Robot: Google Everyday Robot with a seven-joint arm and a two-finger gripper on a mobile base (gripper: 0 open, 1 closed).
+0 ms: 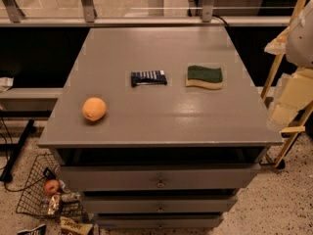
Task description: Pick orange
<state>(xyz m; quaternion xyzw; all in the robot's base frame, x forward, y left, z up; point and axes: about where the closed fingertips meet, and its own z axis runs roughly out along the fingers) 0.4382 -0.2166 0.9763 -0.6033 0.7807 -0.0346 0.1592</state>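
The orange (94,108) is a small oval orange-yellow fruit lying on the grey cabinet top (161,121), near its front left corner. My arm and gripper (287,112) show as pale cream parts at the right edge of the view, beyond the cabinet's right side and far from the orange. Nothing is seen in the gripper.
A dark blue snack packet (148,78) lies mid-top, and a green and yellow sponge (204,76) lies to its right. Cabinet drawers (160,180) face the front. A wire basket (41,192) on the floor at left holds a reddish apple (51,186). A wooden frame (288,58) stands at right.
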